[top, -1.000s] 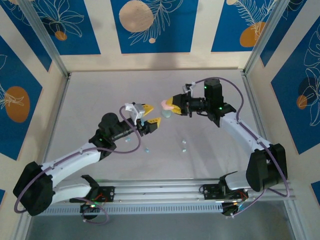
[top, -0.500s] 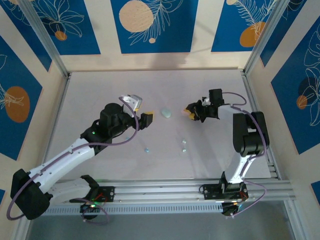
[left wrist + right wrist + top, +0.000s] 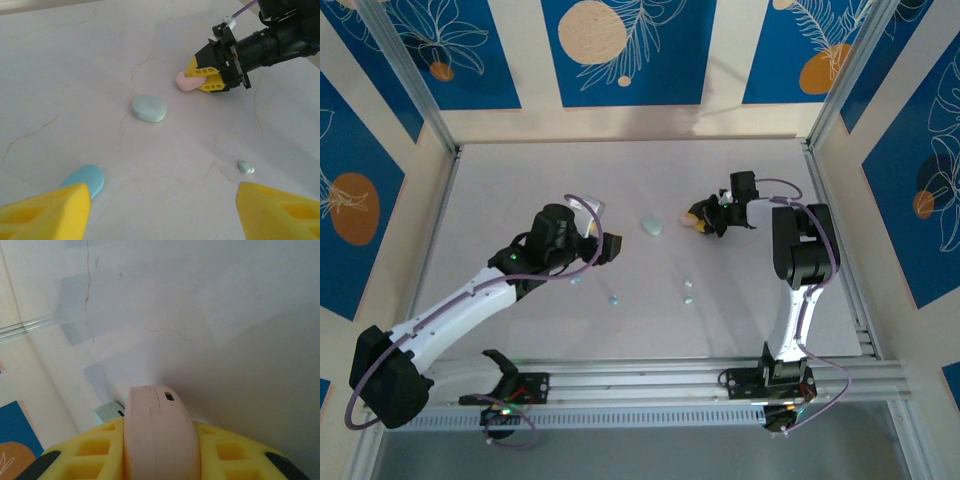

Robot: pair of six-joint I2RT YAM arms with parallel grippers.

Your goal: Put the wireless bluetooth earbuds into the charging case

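Right gripper [image 3: 200, 79] first: its yellow fingers [image 3: 90, 450] are clenched on the pink case [image 3: 186, 82], pinching it by one end so the rounded nose pokes out past the fingertips, low over the table [image 3: 520, 180]. Whether the case touches the surface is not clear. From the right wrist, the case is cut off at the bottom edge, a seam and a small dark slot show on its shell, and nothing reveals whether any buds sit inside. Over to the left gripper [image 3: 164, 192]: jaws spread wide, nothing between them, only the two yellow tips showing at the lower corners of its own camera. From above, its fingers are mostly tucked under the dark wrist and hard to make out. Just beyond the left fingertip lies a pale blue case [image 3: 85, 180], its near end hidden behind that finger. Further out, between the two grippers, the mint case [image 3: 149, 108] rests closed and flat on the table, just beside the pink one but apart from it. And the earbuds: one pale bud [image 3: 245, 167] lies loose near the left gripper's right fingertip. From above, a pair of specks [image 3: 688, 291] and a single one [image 3: 614, 299] sit on the open table nearer the arm bases, too small to tell colours.
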